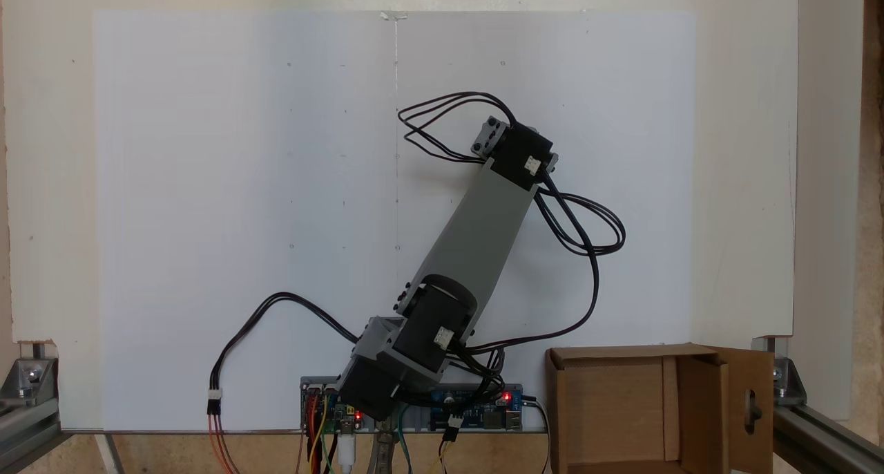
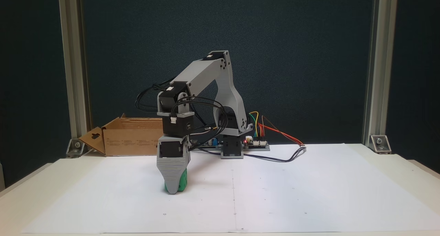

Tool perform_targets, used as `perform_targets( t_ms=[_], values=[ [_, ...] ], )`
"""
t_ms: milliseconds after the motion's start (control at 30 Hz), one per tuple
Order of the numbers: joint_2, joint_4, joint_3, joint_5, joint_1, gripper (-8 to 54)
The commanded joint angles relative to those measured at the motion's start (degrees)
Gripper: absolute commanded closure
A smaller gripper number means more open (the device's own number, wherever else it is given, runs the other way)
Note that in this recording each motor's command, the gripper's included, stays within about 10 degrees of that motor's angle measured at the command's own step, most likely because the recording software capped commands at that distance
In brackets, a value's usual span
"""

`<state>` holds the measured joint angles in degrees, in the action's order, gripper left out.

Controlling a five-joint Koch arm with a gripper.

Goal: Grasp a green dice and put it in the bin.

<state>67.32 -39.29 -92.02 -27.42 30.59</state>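
Observation:
In a fixed view from the front, the green dice [image 2: 183, 183] sits low on the white paper, left of centre. The grey gripper [image 2: 174, 189] points straight down over it. Its broad front jaw covers most of the dice, so green shows only at the jaw's right edge and lower left corner. The second jaw lies behind the first, and I cannot tell whether they grip the dice. From above, the arm's wrist motor [image 1: 519, 153] hides gripper and dice. The cardboard bin [image 1: 608, 405] stands open at the bottom right; from the front the bin [image 2: 134, 139] is behind the arm, at the left.
The arm's base and circuit boards [image 2: 256, 143] with coloured wires stand at the back of the table. Black cables [image 1: 587, 232] loop off the arm. Aluminium posts [image 2: 70, 74] frame the table's back corners. White paper [image 2: 309, 188] covers the table.

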Motion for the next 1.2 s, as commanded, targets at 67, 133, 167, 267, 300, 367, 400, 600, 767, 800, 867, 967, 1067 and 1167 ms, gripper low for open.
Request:
perform_targets(
  t_ms=[67, 133, 167, 267, 300, 367, 400, 600, 767, 800, 867, 967, 1067, 1167],
  values=[
    [1.93, -0.53, 0.26, 1.58, 0.18, 30.9],
    [4.31, -0.97, 0.35, 1.58, 0.35, 30.9],
    [5.71, -1.05, 0.35, 1.58, 0.53, 30.9],
    [10.72, -3.08, 0.79, 1.67, 0.79, 30.9],
    [12.66, -4.57, 1.58, 1.76, 0.79, 30.9],
    [15.29, -8.7, 4.31, 1.85, 0.79, 30.9],
    [16.44, -11.69, 6.33, 2.2, 0.79, 30.9],
    [19.42, -35.66, 27.67, 8.88, 1.23, 30.9],
    [22.85, -45.44, 33.22, 15.56, 8.79, 30.9],
    [23.38, -45.44, 33.22, 16.35, 11.16, 30.9],
    [23.47, -46.23, 33.22, 16.96, 16.17, 30.9],
    [23.91, -46.14, 33.22, 18.81, 25.05, 30.9],
    [23.91, -45.97, 33.75, 20.39, 33.75, 30.9],
    [23.91, -45.79, 34.54, 20.3, 42.63, 30.9]
  ],
)
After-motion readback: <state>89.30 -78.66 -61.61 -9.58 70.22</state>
